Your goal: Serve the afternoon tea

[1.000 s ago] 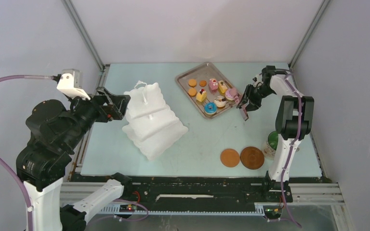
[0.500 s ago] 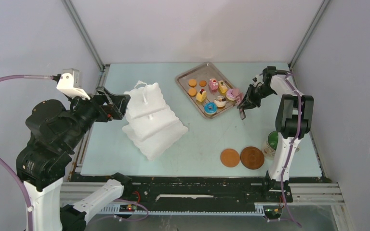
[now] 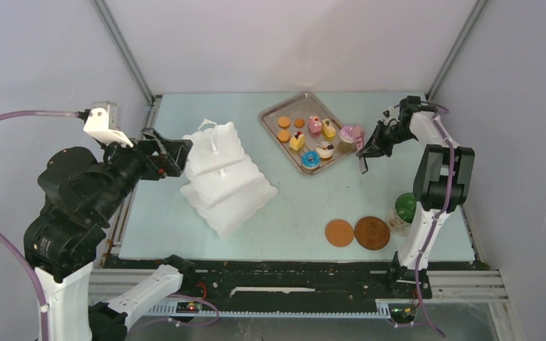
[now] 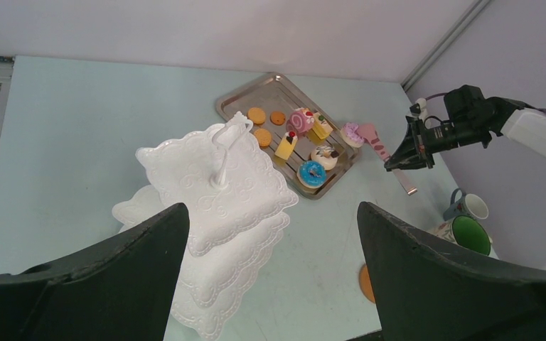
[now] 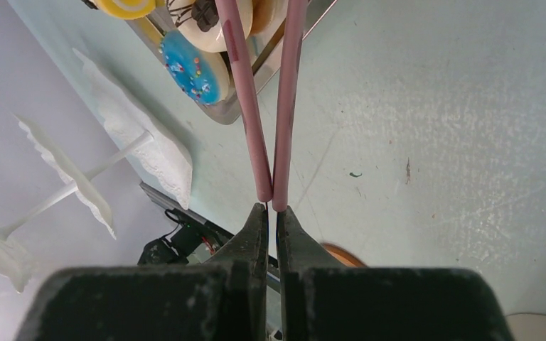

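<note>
Right wrist: tongs in end effector; doughnut beyond

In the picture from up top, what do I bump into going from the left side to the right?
Left hand, white stand, metal tray, right hand pinching pink tongs, green mug.

The pale table bears stand, tray, coasters (two) and mug.

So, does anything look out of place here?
Only the pink doughnut: it sits at the tray's right rim, apart from the other pastries, at the tips of the pink tongs that the right tool grips.
</note>
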{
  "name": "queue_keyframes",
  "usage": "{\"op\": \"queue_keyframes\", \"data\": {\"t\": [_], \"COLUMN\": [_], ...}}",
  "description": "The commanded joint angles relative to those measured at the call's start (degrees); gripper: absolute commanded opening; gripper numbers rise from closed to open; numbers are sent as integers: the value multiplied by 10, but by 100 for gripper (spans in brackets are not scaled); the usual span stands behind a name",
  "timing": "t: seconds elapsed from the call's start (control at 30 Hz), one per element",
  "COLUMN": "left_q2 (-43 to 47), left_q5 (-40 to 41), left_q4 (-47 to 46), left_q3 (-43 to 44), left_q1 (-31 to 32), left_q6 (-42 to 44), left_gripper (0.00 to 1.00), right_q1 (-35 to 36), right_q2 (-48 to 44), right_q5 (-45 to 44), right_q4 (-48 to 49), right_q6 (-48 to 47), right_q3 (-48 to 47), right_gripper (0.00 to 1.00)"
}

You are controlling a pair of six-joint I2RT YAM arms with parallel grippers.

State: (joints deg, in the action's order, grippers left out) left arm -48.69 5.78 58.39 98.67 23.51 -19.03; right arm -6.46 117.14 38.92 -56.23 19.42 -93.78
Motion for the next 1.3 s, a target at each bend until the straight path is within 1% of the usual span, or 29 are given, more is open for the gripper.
{"op": "queue_keyframes", "data": {"t": [0.0,0.13,0.3,0.5,0.63,0.77,0.97,1.17,1.27], "left_q2": [-1,1,3,13,22,32,39,38,39], "left_q5": [-13,-13,-16,-23,-23,-31,-40,-41,-45], "left_q4": [-14,-12,-13,-16,-8,1,19,24,22], "left_q3": [7,5,3,-8,-11,-9,2,11,9], "left_q1": [4,4,4,4,4,4,5,4,5], "left_q6": [-5,-13,-25,-36,-36,-39,-30,-15,-14], "left_gripper": [95,95,95,95,95,95,95,95,95], "right_q1": [0,9,55,165,256,330,418,453,466], "right_q2": [-54,-96,-159,-242,-265,-259,-199,-168,-144], "right_q5": [24,30,-4,-46,-64,-85,-119,-116,-111], "right_q4": [20,31,4,10,49,92,80,109,103], "right_q6": [-6,-11,-28,12,72,129,149,181,183], "right_q3": [27,61,74,99,98,85,7,-17,-42], "right_gripper": [0,0,0,0,0,0,0,0,0]}}
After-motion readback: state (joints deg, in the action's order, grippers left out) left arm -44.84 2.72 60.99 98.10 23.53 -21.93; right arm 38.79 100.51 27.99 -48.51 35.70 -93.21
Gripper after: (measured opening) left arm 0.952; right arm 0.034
